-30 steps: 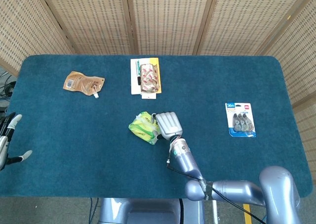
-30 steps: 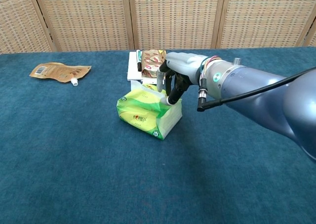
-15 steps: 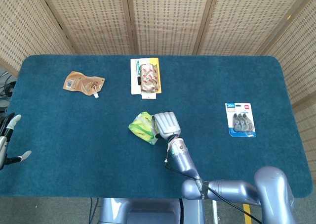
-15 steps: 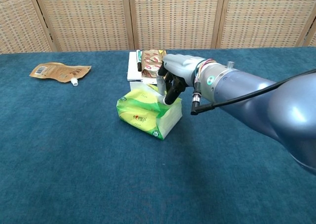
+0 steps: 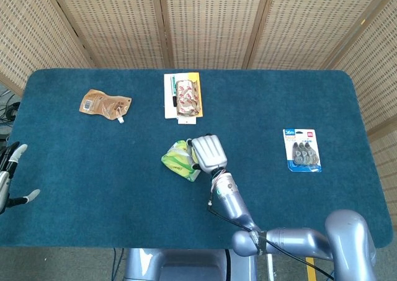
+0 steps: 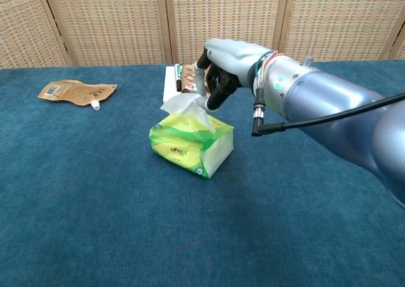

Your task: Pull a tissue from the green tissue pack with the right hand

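Right hand (image 6: 223, 68) pinches a crumpled white tissue (image 6: 185, 105) above the glossy green pack (image 6: 190, 144).

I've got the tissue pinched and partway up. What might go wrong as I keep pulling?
The tissue is only partly out, still rooted in the green tissue pack. Nothing holds the pack down, so it may lift or slide with the pull. The right robot hand seems to hold just an edge, so the tissue might slip or tear.

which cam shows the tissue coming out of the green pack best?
Chest view: the white tissue rises from the green tissue pack, pinched by the right hand. In the head view the hand covers the tissue, leaving only part of the pack visible.
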Tool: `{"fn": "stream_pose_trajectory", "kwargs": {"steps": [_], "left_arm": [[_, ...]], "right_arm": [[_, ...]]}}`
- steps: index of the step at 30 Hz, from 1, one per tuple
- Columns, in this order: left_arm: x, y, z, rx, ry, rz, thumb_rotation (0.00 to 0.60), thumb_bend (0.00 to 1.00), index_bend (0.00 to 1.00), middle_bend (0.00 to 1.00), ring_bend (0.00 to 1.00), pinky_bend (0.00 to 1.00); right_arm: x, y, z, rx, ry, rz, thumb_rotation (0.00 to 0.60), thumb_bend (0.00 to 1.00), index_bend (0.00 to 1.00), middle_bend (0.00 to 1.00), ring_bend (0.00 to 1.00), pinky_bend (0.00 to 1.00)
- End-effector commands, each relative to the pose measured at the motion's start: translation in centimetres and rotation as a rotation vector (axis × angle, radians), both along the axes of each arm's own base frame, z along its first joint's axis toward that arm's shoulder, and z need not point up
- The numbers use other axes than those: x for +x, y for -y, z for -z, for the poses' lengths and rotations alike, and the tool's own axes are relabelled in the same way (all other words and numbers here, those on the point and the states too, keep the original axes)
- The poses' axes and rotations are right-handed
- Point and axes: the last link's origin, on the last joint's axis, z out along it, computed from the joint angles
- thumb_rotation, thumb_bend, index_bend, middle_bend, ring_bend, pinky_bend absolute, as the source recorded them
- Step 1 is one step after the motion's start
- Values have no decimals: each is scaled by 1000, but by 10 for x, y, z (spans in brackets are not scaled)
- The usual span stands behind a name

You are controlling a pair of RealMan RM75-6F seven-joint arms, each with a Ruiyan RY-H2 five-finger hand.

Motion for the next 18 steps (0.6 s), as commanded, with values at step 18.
{"fn": "stream_pose_trajectory", "kwargs": {"steps": [18], "left_arm": [[10,0,5,-10,-3,32,600,9,0,0,0,0]], "right_arm": [[-119,69,-160,-452,-114,43,600,466,716,702,574,438]]}}
